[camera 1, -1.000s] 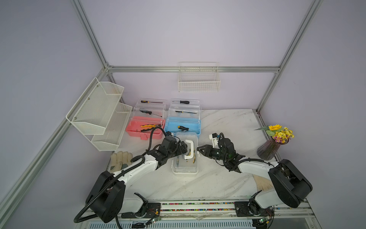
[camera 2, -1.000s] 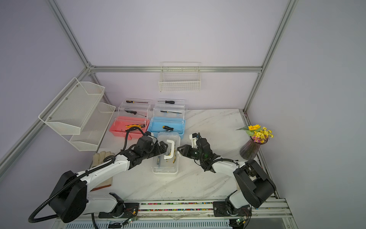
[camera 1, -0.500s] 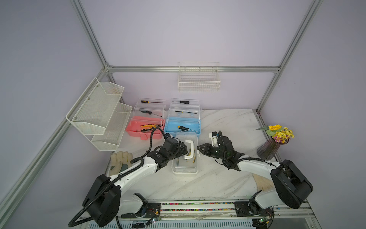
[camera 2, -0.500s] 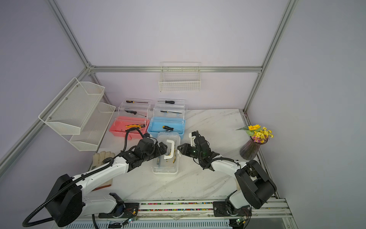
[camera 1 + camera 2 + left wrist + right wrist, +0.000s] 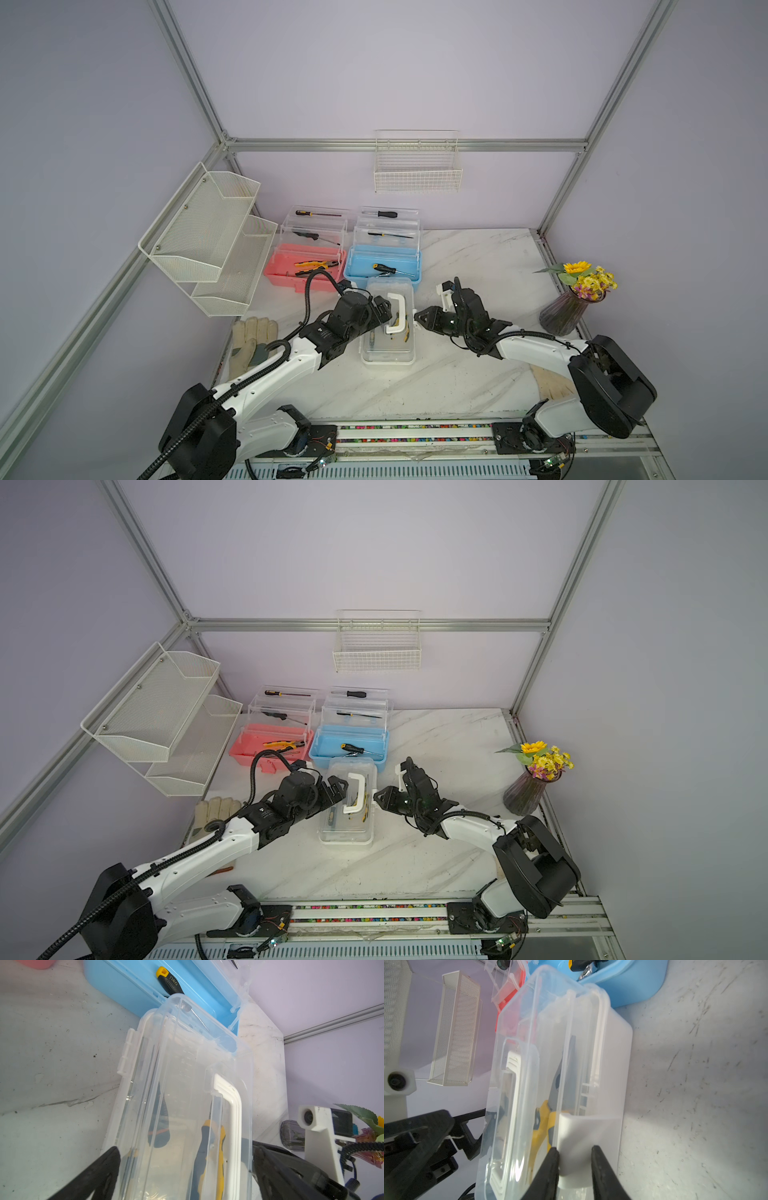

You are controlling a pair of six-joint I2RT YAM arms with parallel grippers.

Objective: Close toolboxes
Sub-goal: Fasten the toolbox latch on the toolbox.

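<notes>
Right wrist only: right gripper (image 5: 574, 1147) jaws narrowly apart at white toolbox (image 5: 612, 1064) latch (image 5: 581, 1126). Left gripper (image 5: 185, 1145) spread astride lid (image 5: 187, 1064). Open blue toolbox (image 5: 361, 279) behind.

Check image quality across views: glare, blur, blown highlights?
Both top views: even soft light, sharp, faint shadow around the white toolbox. Left wrist: reflections streak its clear lid; the left gripper's fingers are close, dark and soft. Right wrist: a bright patch glares on the lid beside the latch; the right gripper's fingers show as black shapes without detail.
</notes>
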